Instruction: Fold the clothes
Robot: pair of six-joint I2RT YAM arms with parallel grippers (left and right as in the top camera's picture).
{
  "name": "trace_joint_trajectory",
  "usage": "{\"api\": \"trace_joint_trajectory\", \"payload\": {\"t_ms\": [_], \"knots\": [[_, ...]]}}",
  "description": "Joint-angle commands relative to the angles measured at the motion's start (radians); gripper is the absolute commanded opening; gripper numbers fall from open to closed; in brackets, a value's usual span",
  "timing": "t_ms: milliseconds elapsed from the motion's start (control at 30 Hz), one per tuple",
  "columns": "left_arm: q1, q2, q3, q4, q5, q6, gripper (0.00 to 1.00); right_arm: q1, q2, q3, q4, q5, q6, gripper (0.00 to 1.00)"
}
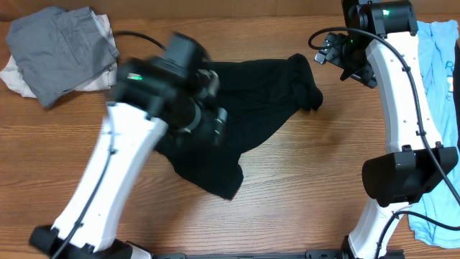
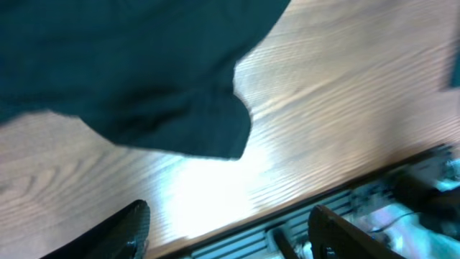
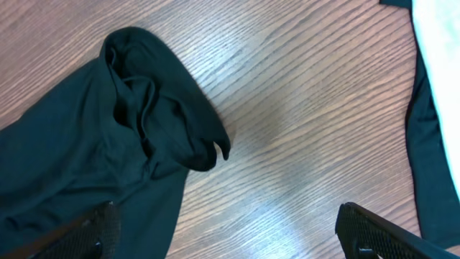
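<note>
Clothes under inspection: one black T-shirt (image 1: 262,90), crumpled and unfolded, at the centre of the table (image 1: 323,165).

Left gripper (image 2: 230,241): released, fingers apart, nothing between them. In its wrist view, bare wood shows in the gap. The black fabric lies at 11 to 12 o'clock from that gap, clear of both fingers. This view is blurred, so finer detail cannot be told. From overhead, the left gripper sits above the shirt's 9 o'clock half, and the arm covers part of the cloth.

Right gripper (image 3: 233,244): released, jaws wide, empty. In its wrist view, a bunched sleeve (image 3: 169,119) lies at 11 o'clock from the gap, resting on the wood. The shirt body spreads toward 9 o'clock, reaching the left finger (image 3: 86,234); contact there cannot be confirmed. From overhead, this gripper hangs off the shirt, with the sleeve at its 7 o'clock, near but apart.

Outward: a grey piece (image 1: 61,47) lies at the table's 10 o'clock corner, on top of a white piece (image 1: 16,72). A light-blue shirt (image 1: 440,65) lies along the 3 o'clock edge, partly under the right arm. The light-blue shirt is well apart from the black T-shirt.
</note>
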Motion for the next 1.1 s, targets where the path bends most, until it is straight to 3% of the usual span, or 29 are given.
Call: {"api": "trace_joint_trajectory", "payload": {"t_ms": [0,200,333,500,1067], "knots": [[-0.06,0.023,-0.146,0.057,-0.077,-0.114,0.72,-0.041,-0.015,-0.009,0.013,-0.016,-0.004,1.0],[-0.118,0.023,-0.341,0.188,-0.038,-0.084,0.71,-0.184,-0.015,-0.012,0.052,-0.152,-0.083,1.0],[-0.243,0.036,-0.441,0.327,-0.046,-0.093,0.73,-0.261,-0.015,-0.02,0.055,-0.278,-0.166,1.0],[-0.312,0.112,-0.512,0.362,-0.107,-0.194,0.72,-0.268,-0.015,-0.061,0.052,-0.278,-0.166,1.0],[-0.317,0.342,-0.527,0.463,-0.111,-0.175,0.63,-0.245,-0.015,-0.262,0.176,-0.296,-0.161,1.0]]}}
